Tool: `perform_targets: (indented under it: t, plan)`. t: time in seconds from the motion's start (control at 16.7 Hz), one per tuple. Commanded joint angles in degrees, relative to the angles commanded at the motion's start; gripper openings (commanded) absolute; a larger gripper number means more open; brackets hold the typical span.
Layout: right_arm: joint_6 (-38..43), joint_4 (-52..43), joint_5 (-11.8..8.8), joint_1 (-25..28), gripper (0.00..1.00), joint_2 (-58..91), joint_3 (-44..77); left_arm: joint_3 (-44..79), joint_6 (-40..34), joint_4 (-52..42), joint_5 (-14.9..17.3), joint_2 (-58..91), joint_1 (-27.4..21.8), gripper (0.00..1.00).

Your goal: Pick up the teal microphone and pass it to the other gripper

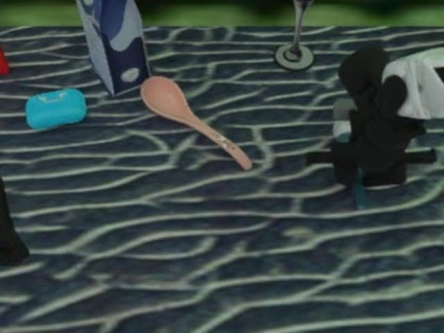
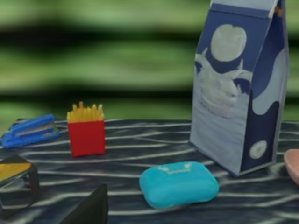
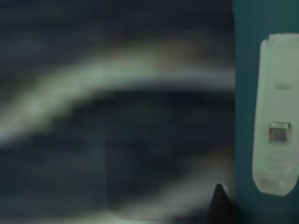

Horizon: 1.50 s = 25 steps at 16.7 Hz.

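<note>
The right gripper [image 1: 368, 182], a black two-finger unit, is positioned low over the teal microphone [image 1: 360, 196] near the right edge of the dark, pale-veined table [image 1: 208, 263]. From above, only the whitish head at about [image 1: 341, 119] and the slim dark-teal handle tip show past the gripper body. The right wrist view shows the handle with its white strip [image 3: 276, 114] very close to the camera, with one dark fingertip [image 3: 217, 205] beside it. This alignment suits a grasp across the handle, but whether the fingers have closed on it cannot be determined.

The left gripper [image 1: 10, 239] is parked at the left edge, with only one fingertip [image 2: 91, 207] visible, so its finger state is undetermined.

The pink plastic spoon [image 1: 191, 119], the bright cyan soap-like block [image 1: 55, 108] and the blue-and-white carton [image 1: 114, 45] lie toward the far left, well apart from the grasp.
</note>
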Motion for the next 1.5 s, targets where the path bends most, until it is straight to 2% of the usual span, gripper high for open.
perform_targets:
  t: [0.12, 0.3, 0.84, 1.08, 1.26, 1.5]
  plan:
    - [-1.1, 4.1, -1.5, 0.1, 0.0, -0.8, -0.9, 0.0, 0.0, 0.0, 0.0, 0.0, 0.0, 1.0]
    - [-3.4, 14.2, -4.9, 0.0, 0.0, -2.8, -3.4, 0.0, 0.0, 0.0, 0.0, 0.0, 0.0, 1.0]
    - [-13.5, 60.4, -19.3, -0.3, 0.0, -12.7, -16.6, 0.0, 0.0, 0.0, 0.0, 0.0, 0.0, 1.0]
    - [-17.6, 76.1, -24.6, -0.5, 0.0, -17.9, -21.4, 0.0, 0.0, 0.0, 0.0, 0.0, 0.0, 1.0]
    - [-19.4, 81.7, -26.8, -0.7, 0.0, -20.7, -23.2, 0.0, 0.0, 0.0, 0.0, 0.0, 0.0, 1.0]
    - [-19.7, 82.5, -27.1, -0.7, 0.0, -21.1, -23.5, 0.0, 0.0, 0.0, 0.0, 0.0, 0.0, 1.0]
